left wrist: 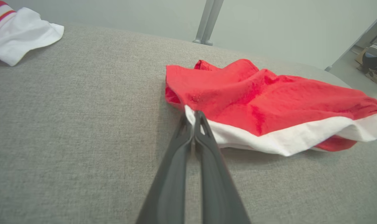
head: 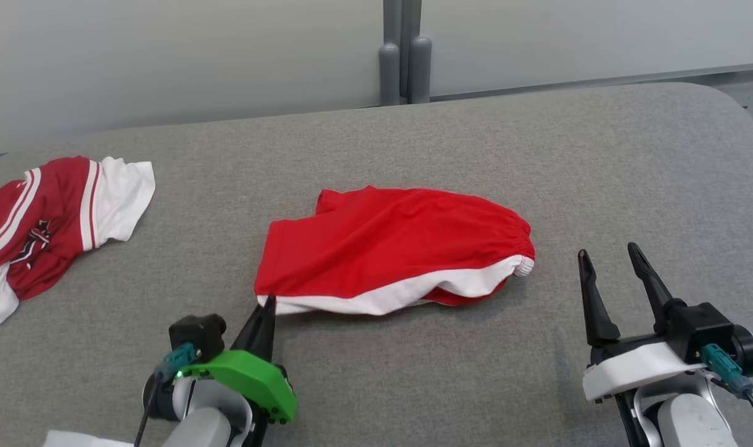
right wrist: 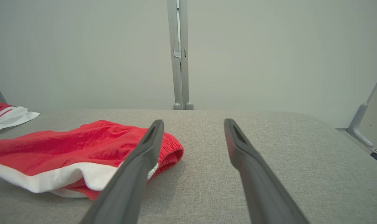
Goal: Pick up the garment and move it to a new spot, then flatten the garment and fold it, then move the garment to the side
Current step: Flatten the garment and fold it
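Note:
The garment [head: 388, 248] is a pair of red shorts with a white side band, lying folded over in the middle of the grey table. My left gripper [head: 267, 305] is shut on the garment's near left corner, where the white band ends. In the left wrist view the two dark fingers [left wrist: 194, 118] pinch that white corner of the garment [left wrist: 263, 99] together. My right gripper [head: 611, 254] stands open to the right of the elastic waistband, apart from the cloth. In the right wrist view the garment [right wrist: 67, 149] lies left of my right gripper [right wrist: 193, 123].
A second red and white garment [head: 47, 223] lies crumpled at the far left of the table [head: 599, 161]. Grey posts [head: 404, 62] and a pale wall stand behind the table's far edge. The table's right corner is rounded.

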Robot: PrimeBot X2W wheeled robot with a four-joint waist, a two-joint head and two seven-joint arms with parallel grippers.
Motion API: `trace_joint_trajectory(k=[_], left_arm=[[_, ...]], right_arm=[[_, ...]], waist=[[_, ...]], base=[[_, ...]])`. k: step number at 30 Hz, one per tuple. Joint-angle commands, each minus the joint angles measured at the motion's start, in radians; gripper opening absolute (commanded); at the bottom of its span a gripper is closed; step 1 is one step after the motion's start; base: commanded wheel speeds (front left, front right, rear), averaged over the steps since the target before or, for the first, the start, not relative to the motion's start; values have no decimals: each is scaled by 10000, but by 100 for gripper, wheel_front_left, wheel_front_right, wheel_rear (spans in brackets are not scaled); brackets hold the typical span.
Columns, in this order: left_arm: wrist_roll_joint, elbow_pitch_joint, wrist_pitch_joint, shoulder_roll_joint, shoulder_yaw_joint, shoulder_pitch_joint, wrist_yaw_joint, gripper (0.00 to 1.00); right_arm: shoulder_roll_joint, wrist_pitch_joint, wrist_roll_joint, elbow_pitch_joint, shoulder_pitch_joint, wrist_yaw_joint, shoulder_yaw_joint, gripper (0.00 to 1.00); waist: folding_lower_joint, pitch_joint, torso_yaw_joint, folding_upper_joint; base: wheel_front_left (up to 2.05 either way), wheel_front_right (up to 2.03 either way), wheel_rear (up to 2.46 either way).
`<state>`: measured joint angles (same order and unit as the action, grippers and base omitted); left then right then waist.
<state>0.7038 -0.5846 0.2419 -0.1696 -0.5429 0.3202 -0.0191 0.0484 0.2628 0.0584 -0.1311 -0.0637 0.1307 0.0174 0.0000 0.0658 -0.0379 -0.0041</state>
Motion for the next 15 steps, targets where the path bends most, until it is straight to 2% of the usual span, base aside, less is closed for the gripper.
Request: trace_joint_trajectory(k=[1,7,15], left_arm=[[80,350,-161,-175,-14,-436,-160,0],[201,1044,-633,-531,-32,-1312,-613,0],[242,305,-416,-377,-36,-1265,-558,0]], right_arm=[[35,30,-31,44,146,1,53,100],[35,30,-71,-110,195,1,48,100],[35,30,-269,-412,301,1,126,100]], waist=[[0,-87,134,41],[0,-67,150,41],[0,-70,-85,41]], base=[[0,0,0],[0,0,0],[0,0,0]])
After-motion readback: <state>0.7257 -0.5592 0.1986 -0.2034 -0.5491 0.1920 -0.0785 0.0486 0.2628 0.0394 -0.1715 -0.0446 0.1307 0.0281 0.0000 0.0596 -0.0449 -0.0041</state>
